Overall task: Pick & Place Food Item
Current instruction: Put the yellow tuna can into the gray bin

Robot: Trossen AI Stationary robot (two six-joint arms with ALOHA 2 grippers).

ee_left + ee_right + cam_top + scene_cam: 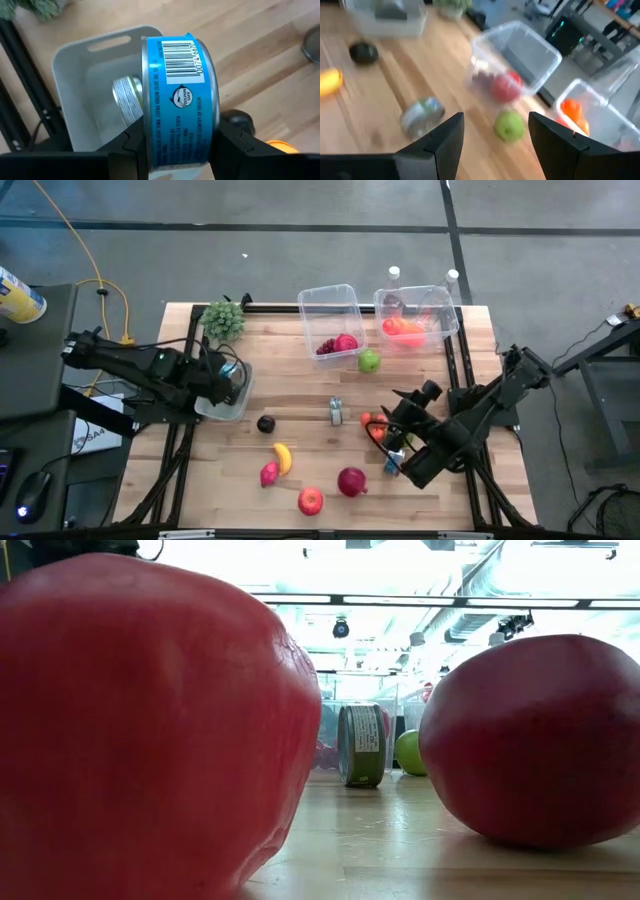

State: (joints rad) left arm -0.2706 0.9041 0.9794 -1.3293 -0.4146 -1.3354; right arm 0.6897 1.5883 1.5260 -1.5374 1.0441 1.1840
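Observation:
My left gripper (232, 376) is shut on a blue-labelled tuna can (177, 95), hanging over a white bin (75, 100) at the table's left edge. A silver can (126, 97) lies inside that bin. At the table's right, my right gripper (495, 120) stands open and lifted with nothing between its fingers, pointing toward the far left. Ahead of it stand a small can (336, 411), a green apple (369, 361) and a clear bin (330, 315) with red food in it. An orange item (372, 422) lies beside my right gripper (398, 412). My left gripper pinches the tuna can between its two fingers, one finger on each flat end (150, 140). The fingers (235, 145) come steeply from above. The can sits on edge with its label band toward the camera, lifted clear above the bin's opening.
A second clear bin (418, 315) with orange food stands at the far right, and a potted plant at the far left. On the near half lie a dark avocado (265, 423), banana (283, 457), pink fruit (269, 473), red apple (311, 500) and dark red fruit (352, 480).

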